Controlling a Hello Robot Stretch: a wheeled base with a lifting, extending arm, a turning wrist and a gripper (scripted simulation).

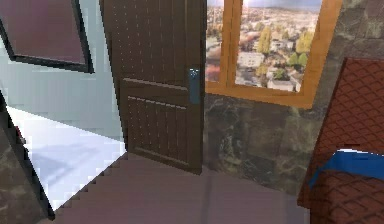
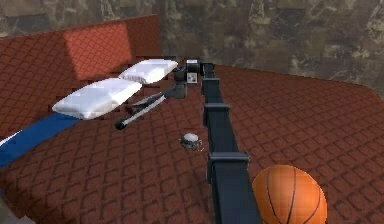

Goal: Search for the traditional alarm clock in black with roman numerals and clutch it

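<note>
A small dark thing with a pale face (image 2: pixel 190 141) lies on the red quilted bed (image 2: pixel 110 170), just left of my arm's dark bar (image 2: pixel 222 140); it is too small to name. The gripper (image 2: pixel 172 90) sits at the bar's far end beside two white marked squares (image 2: pixel 191 72), over the bed near the pillows. The dark bat-like stick (image 2: pixel 140 111) there is the gripper's own finger, and I cannot tell whether the gripper holds anything.
Two white pillows (image 2: pixel 98 98) and a blue blanket (image 2: pixel 25 145) lie on the bed, and an orange basketball (image 2: pixel 288 196) sits beside the arm. In the forward view, a dark brown door (image 1: pixel 160 80) stands ajar beside an orange-framed window (image 1: pixel 265 50), with the bed's end (image 1: pixel 355 110) at right.
</note>
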